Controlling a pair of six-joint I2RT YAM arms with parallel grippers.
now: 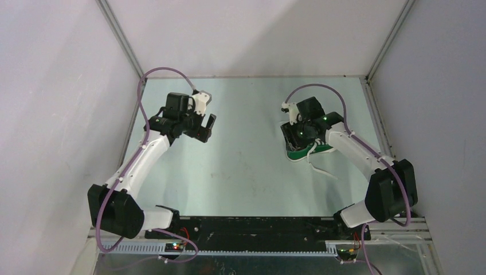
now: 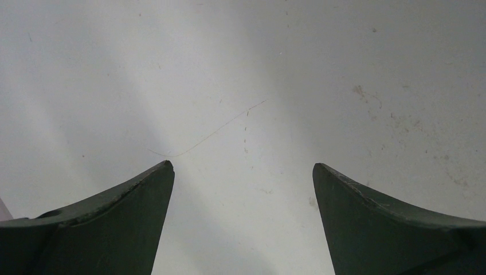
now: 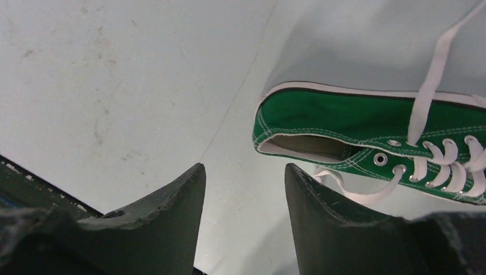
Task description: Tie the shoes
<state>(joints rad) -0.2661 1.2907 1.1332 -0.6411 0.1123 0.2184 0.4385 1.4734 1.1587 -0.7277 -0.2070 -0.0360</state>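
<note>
— Hovering over the right half of the pale, scuffed desk (image 1: 240,172), your right fingers (image 3: 243,167) stand moderately apart with nothing between them, near the heel opening of the small green canvas low-top sneaker (image 3: 344,123).

— Where's the risk?

— The long flat white laces (image 3: 434,69). They're untied, thin and limp, and one trails nearward across the desk. Your fingers are dark and hard and taper to blunt tips, so you could pinch canvas or desk instead of lace, or let the flat band slide out.

— And the sneaker itself?

— Light, I'd judge, and it sits on a smooth surface. Pull one lace and the whole thing may drag or roll, since nothing pins it. The soft stitched upper gives; the white rubber sole edge (image 3: 344,89) and metal eyelets (image 3: 379,158) don't.

— The left side?

— Your left fingers (image 2: 242,165) are spread wide and empty over bare desk on the far left, well apart from the sneaker. You'd need them across to steady it.
</note>
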